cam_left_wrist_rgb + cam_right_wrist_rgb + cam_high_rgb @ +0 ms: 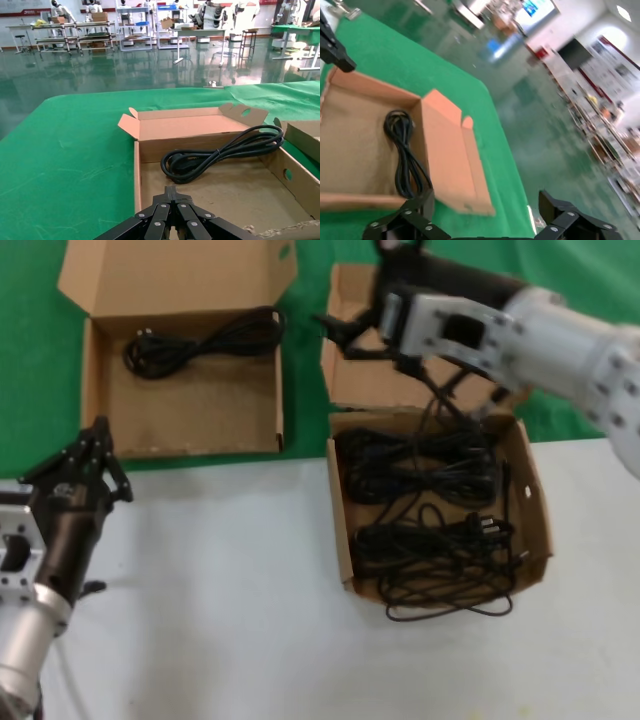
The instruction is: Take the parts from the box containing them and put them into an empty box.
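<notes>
The wide shallow box point(190, 405) lies at the far left with one coiled black cable point(200, 340) along its back. The squarish box point(537, 502) on the right holds several black cable bundles point(420, 468), and one loop hangs over its front wall. My right gripper point(338, 335) is open and empty, above the squarish box's lid flap and between the two boxes. In the right wrist view its jaws point(485, 200) stand wide apart over green cloth, with the shallow box's cable point(402, 155) beyond. My left gripper point(95, 440) is shut and empty, parked at the near left.
The boxes sit where green cloth point(30, 390) meets the white table point(230, 590). The left wrist view shows the shut gripper point(171, 192) at the shallow box's front wall, its cable point(220, 152) ahead, and the squarish box's flap point(305, 135) beside it.
</notes>
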You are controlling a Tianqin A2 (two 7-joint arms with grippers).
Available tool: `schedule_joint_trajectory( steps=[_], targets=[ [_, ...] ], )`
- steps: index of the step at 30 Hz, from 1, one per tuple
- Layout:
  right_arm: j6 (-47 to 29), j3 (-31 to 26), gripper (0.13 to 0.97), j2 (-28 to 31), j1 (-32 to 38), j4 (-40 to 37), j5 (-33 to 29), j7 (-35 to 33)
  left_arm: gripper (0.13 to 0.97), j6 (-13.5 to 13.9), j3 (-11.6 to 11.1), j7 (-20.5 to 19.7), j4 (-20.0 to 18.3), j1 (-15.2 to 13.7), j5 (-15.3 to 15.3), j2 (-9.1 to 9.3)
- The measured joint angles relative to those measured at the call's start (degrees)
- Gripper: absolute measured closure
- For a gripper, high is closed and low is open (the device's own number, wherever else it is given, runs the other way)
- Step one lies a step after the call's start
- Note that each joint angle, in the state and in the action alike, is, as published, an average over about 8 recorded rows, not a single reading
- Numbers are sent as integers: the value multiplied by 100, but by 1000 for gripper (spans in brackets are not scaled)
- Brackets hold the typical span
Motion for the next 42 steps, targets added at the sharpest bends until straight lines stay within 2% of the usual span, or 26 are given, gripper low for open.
schedule_joint_trajectory(
  steps=[7, 16, 25, 32, 42],
  targets=[
    [-301, 801, 330, 163, -982, 1200, -665, 780, 952, 0, 0, 0, 0, 0, 0, 0],
    [-349, 1104, 200, 213, -1357, 1492, -777, 982, 949, 0, 0, 0, 0, 0, 0, 0],
    [-64, 1164, 136, 195, -1590, 1411, -385, 909, 932, -11, -3, 9, 5, 5, -12, 0],
    [301, 1236, 133, 172, -1886, 1306, 117, 811, 887, -25, -6, 20, 10, 11, -27, -1],
    [855, 1346, 129, 137, -2333, 1147, 882, 664, 739, -46, -11, 37, 19, 20, -49, -1]
  ],
)
